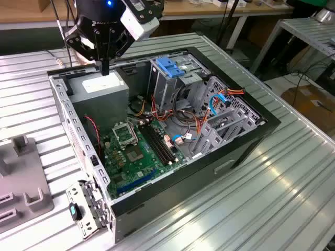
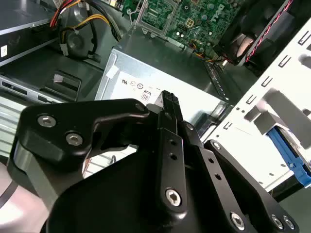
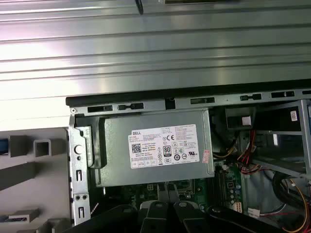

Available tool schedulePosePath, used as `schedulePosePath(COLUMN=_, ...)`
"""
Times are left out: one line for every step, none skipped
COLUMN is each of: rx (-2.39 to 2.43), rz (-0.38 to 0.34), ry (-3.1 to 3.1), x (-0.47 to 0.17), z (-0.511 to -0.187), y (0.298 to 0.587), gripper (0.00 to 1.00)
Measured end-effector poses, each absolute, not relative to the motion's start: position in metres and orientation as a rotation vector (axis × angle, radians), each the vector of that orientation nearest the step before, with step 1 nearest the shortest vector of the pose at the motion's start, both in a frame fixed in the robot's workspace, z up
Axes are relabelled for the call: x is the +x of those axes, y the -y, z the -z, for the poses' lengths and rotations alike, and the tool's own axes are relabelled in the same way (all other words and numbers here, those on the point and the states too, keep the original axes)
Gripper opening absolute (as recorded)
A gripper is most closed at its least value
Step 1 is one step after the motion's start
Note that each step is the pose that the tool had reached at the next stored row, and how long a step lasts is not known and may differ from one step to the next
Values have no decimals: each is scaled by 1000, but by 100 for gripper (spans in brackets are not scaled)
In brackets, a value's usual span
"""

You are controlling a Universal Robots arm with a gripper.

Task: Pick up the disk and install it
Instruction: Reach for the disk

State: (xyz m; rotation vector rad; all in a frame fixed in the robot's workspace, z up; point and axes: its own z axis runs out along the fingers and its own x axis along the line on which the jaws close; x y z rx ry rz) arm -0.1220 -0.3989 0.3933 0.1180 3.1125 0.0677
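Observation:
My gripper [image 1: 104,67] hangs over the back left corner of the open computer case [image 1: 246,146], just above the grey power-supply box [image 1: 99,90]. Its black fingers [image 2: 168,99] are pressed together with nothing between them, pointing at the box's white sticker [image 3: 163,146]. The disk is in the grey fixture beside the case. A blue plastic piece [image 2: 287,156] shows behind the case's pale perforated rear wall [image 2: 272,97]; it is the disk's caddy.
Inside the case are the green motherboard [image 1: 137,151], a tall metal cage with a blue plastic top [image 1: 170,68] and loose cables [image 1: 201,123]. A grey slotted fixture [image 1: 23,180] stands on the ribbed metal table [image 1: 272,209] at the exterior view's left.

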Motion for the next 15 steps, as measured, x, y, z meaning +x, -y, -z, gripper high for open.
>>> schedulePosePath(rx=118, rz=-68, ry=-3112, x=-122, z=-393, y=399, gripper=11)
schedulePosePath(rx=118, rz=-68, ry=-3112, x=-122, z=-393, y=399, gripper=11)
schedulePosePath(rx=118, rz=-68, ry=-3112, x=-122, z=-393, y=399, gripper=11)
schedulePosePath(rx=118, rz=-68, ry=-3113, x=-122, z=-393, y=399, gripper=11)
schedulePosePath(rx=118, rz=-68, ry=-3113, x=-122, z=-393, y=399, gripper=11)
schedulePosePath(rx=118, rz=-68, ry=-3112, x=-122, z=-393, y=399, gripper=11)
schedulePosePath(rx=118, rz=-68, ry=-3113, x=-122, z=-393, y=399, gripper=11)
schedulePosePath(rx=118, rz=-68, ry=-3112, x=-122, z=-393, y=399, gripper=11)
schedulePosePath(rx=118, rz=-68, ry=-3113, x=-123, z=-393, y=399, gripper=11)
schedulePosePath(rx=118, rz=-68, ry=-3112, x=-123, z=-393, y=399, gripper=11)
schedulePosePath(rx=118, rz=-68, ry=-3112, x=-124, z=-393, y=399, gripper=11)
schedulePosePath(rx=118, rz=-68, ry=-3112, x=-124, z=-393, y=399, gripper=11)
schedulePosePath(rx=118, rz=-68, ry=-3112, x=-125, z=-393, y=399, gripper=11)
schedulePosePath(rx=118, rz=-68, ry=-3113, x=-125, z=-393, y=399, gripper=11)
schedulePosePath(rx=118, rz=-68, ry=-3112, x=-127, z=-393, y=399, gripper=11)
